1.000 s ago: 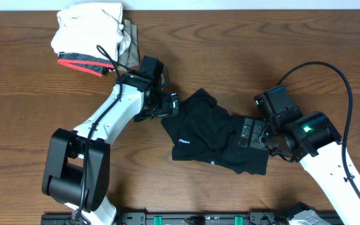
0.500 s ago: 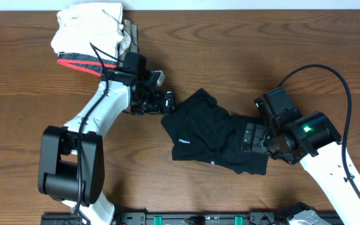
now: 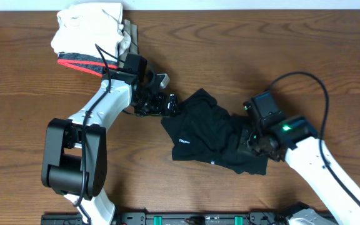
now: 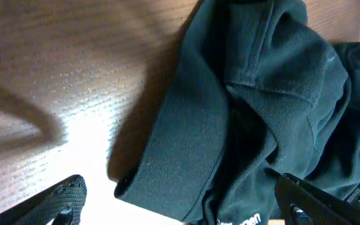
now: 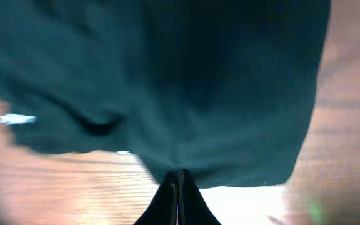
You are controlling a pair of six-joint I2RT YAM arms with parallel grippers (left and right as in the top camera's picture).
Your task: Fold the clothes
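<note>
The step in hand seems to be the taking of two edges of the clothes (image 3: 211,134), so that the black shirt can be spread flat before any fold is made. The shirt lies crumpled in the middle of the table (image 3: 261,50), with its small white logo (image 3: 184,141) on the near-left part. To do this well, each gripper should catch only one layer at a hem or a corner, not a thick bunch, and the two arms should then draw apart gently and low over the wood. The right gripper (image 5: 179,181) is closed in the air above the right part of the shirt. In the right wrist view its tips meet well above the hem, with no cloth between them, so opening and going lower would be wise. The left gripper (image 3: 167,104) stands wide open just beside the far-left corner of the shirt, with the rolled edge lying between its fingers (image 4: 61,199) and not yet pinched. The stack of folded garments (image 3: 89,34) sits well apart, at the far left.
</note>
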